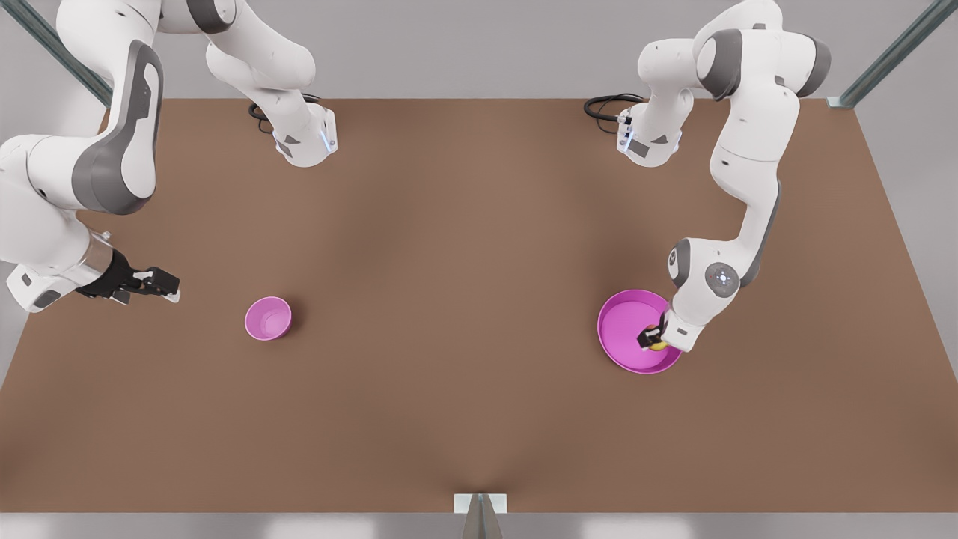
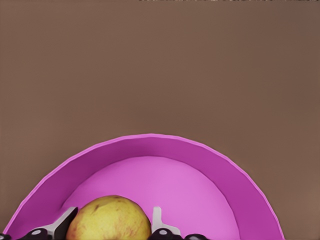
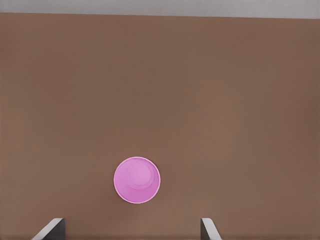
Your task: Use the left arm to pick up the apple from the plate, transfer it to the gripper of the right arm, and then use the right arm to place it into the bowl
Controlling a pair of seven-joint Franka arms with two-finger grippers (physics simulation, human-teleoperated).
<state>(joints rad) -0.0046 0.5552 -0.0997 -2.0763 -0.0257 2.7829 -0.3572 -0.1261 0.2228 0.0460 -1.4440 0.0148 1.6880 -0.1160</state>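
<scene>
Left gripper [image 1: 650, 338]: I see its fingers bracketing the apple [image 2: 109, 218] on the plate [image 2: 235, 182], ready to clamp. Right gripper [image 1: 153, 284]: parted wide, waiting beside the bowl [image 1: 268, 318].

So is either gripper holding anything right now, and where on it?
The left gripper has a finger on each side of the apple on the plate; a firm grip can't be confirmed. The right gripper waits open near the bowl.

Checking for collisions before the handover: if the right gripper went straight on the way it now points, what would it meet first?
Probably the bowl: it lies ahead between the right gripper's open fingers. Depth is unclear, so it might reach the table first.
</scene>
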